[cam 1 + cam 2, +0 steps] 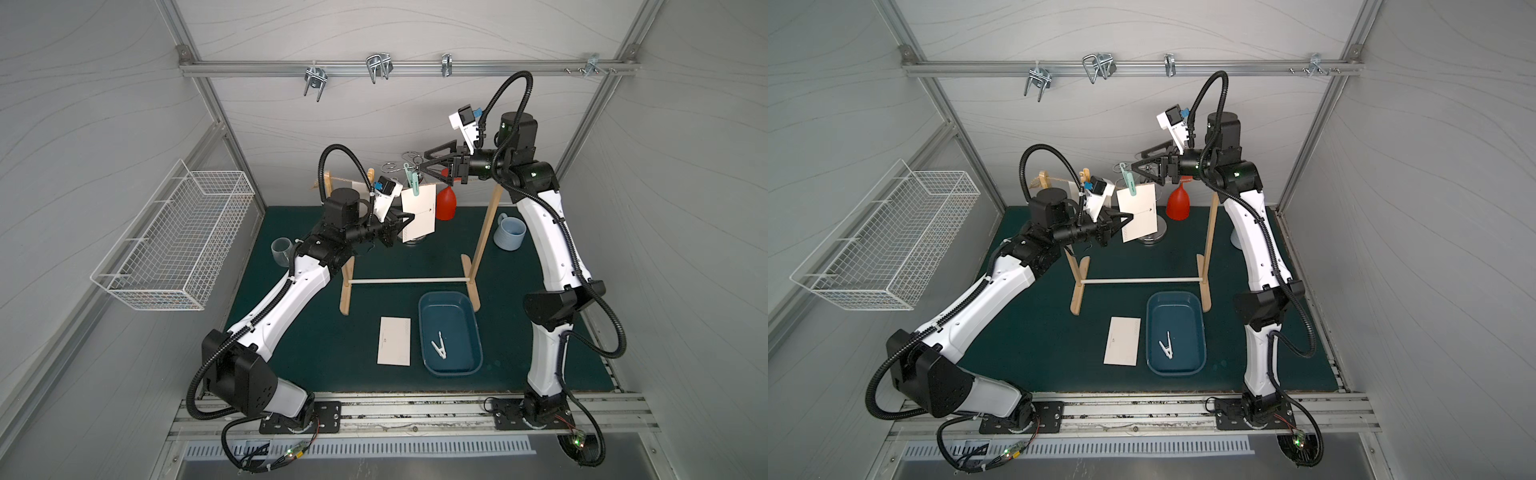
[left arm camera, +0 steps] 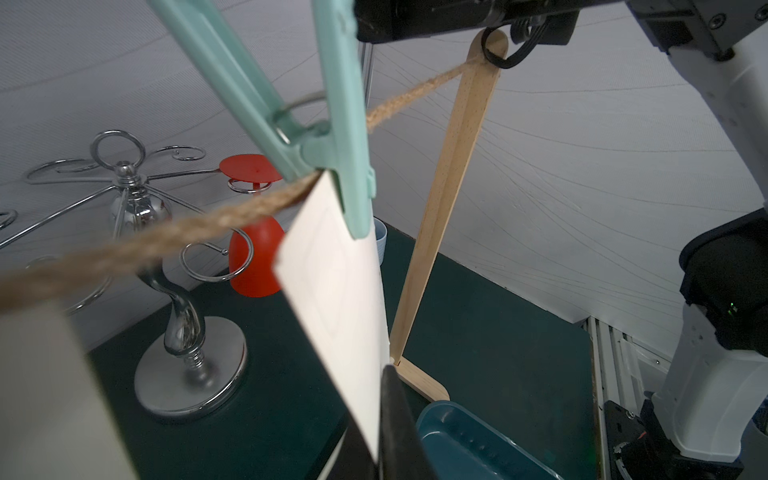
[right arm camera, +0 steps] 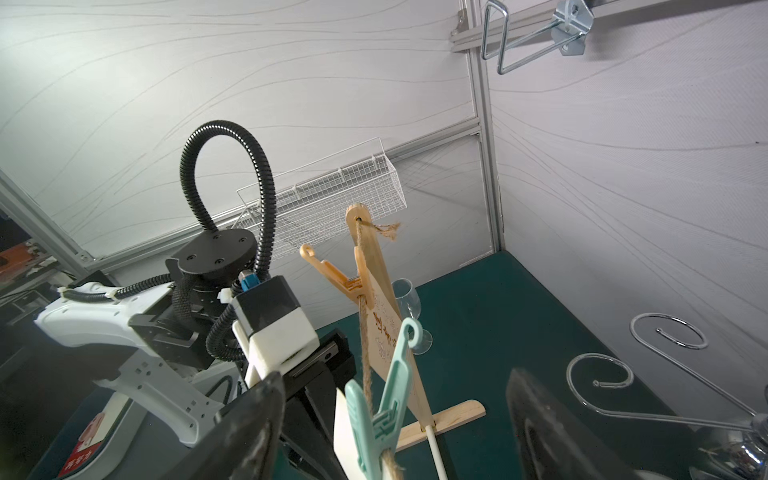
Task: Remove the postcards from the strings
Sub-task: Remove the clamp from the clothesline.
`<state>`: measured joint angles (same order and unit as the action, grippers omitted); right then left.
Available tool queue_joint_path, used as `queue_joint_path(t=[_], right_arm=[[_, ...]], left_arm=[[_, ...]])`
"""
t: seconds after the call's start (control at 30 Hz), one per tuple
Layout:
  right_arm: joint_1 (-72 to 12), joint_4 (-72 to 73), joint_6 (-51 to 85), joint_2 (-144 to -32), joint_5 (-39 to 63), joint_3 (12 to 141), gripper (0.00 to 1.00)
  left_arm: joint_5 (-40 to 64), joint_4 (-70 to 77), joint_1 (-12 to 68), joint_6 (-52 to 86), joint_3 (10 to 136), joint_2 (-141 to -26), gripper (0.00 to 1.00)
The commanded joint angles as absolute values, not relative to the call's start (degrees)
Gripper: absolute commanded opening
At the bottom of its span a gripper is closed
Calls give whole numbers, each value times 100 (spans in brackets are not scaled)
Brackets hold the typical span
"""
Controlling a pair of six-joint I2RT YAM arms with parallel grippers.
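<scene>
Nearest, a loose flat white paper postcard (image 1: pixel 394 340) lies on the dark green mat (image 1: pixel 291 332), just left of a rounded blue plastic tray (image 1: pixel 457 316) holding a white clothespin (image 1: pixel 439 344). Farther back, the left gripper (image 1: pixel 409 217) is clamped on the left edge of a hanging white rectangular postcard (image 1: pixel 422 210), pinned by a smooth mint plastic clothespin (image 1: pixel 412 179) to the rough twisted tan jute rope (image 2: pixel 208 222). The right gripper (image 3: pixel 395 374) stands wide open, jaws just short of that mint clothespin.

Left arm (image 1: pixel 286 299) and right arm (image 1: pixel 544 245): white shells, black joints, black ribbed hoses (image 1: pixel 517 75) looping overhead, white-and-black wrist cameras (image 1: pixel 465 117) with blue plugs, black bolted base plates (image 1: pixel 330 415).
</scene>
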<state>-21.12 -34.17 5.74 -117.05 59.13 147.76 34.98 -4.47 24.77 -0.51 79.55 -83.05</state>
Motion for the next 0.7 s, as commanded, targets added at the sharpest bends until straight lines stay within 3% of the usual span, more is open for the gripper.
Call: queue_joint_path(t=[0.0,0.23,0.67], right_arm=[[-2146,-3611,452,-11693,6384,14797,82],[-2290,-4160,-40,-11644,6137,14774,80],[-2654,-4937,-772,-11786,5493,14792,86]], left_arm=[[3655,-394,2461,-211,7994,-8174,7],[3656,-454,2453,-231,8011,-8162,6],[3674,-667,2454,-367,8091,-8139,6]])
